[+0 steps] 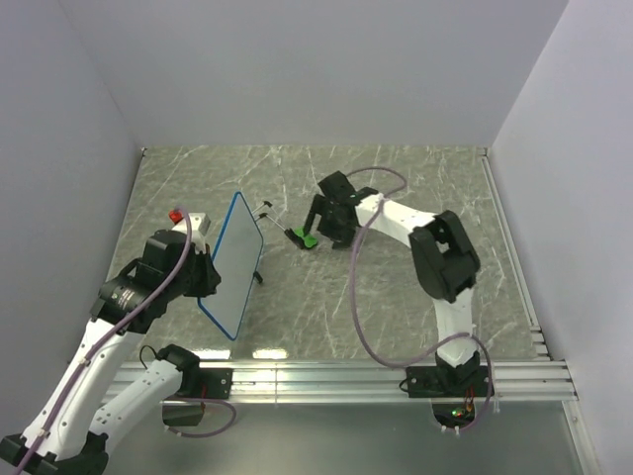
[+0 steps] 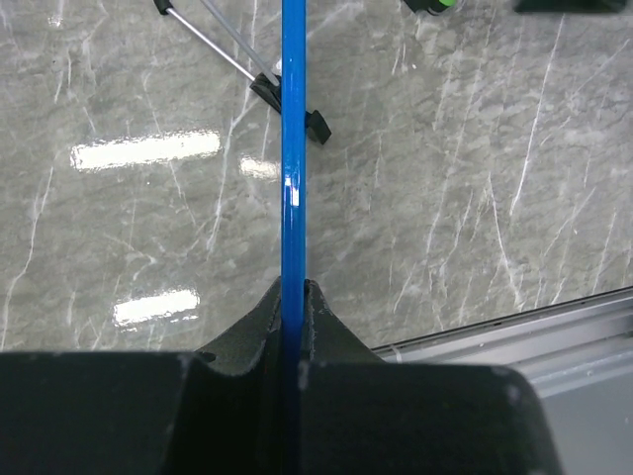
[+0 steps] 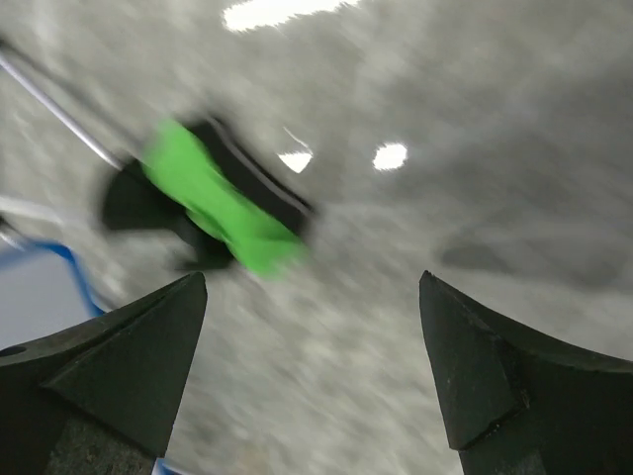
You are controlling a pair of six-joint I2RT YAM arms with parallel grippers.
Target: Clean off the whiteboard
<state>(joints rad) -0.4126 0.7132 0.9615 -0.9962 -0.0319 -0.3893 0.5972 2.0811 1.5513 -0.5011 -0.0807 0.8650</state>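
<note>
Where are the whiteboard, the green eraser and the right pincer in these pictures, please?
whiteboard [image 1: 233, 267]: top external view, middle of its white face.
green eraser [image 1: 309, 239]: top external view, its green top.
right pincer [image 3: 312, 292]: right wrist view, midway between its open fingertips.

- The table has a glossy grey marble-patterned top with white veins, and an aluminium rail runs along its near edge.
- A green eraser on a black base lies near the middle.
- Thin metal rods with black feet rest just left of the eraser.
- The whiteboard stands tilted on edge; its lower edge possibly touches the top.
</note>
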